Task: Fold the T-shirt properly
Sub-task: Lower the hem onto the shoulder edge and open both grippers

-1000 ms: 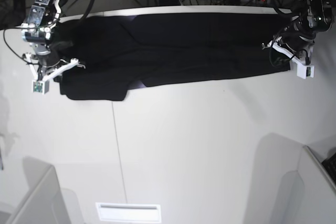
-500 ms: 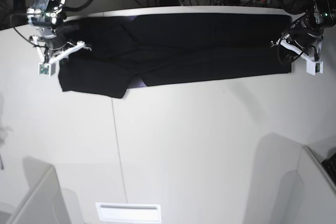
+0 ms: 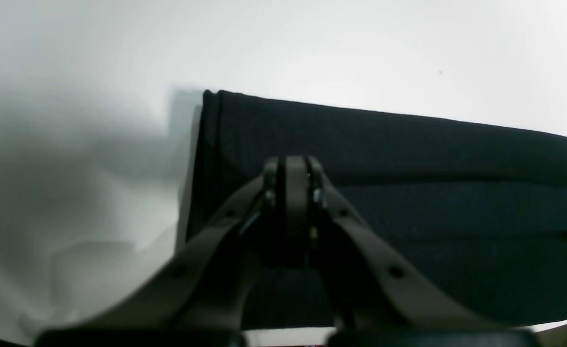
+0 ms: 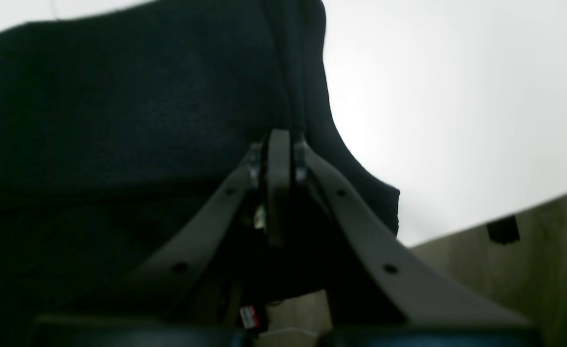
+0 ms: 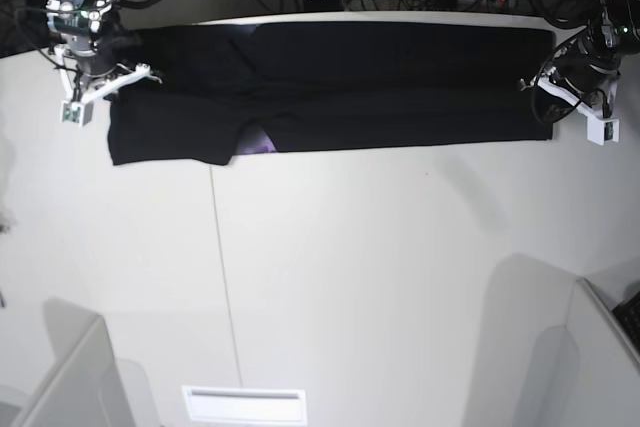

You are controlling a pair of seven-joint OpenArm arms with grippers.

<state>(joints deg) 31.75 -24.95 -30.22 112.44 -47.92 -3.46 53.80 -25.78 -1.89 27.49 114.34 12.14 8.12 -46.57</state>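
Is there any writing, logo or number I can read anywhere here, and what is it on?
None can be read.
T-shirt: plain black; only a purple sliver of print shows.
Small red-and-white tag under the right hand: too blurred to read.

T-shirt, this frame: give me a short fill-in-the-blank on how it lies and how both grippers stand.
1. The T-shirt is stretched in a long band along the table's ____ edge.
2. The left gripper is ____ on the T-shirt's end.
3. In the base view, the right gripper holds the end on that view's ____ side.
4. A small patch of ____ print peeks out at the shirt's near edge.

Missing words: far; shut; left; purple
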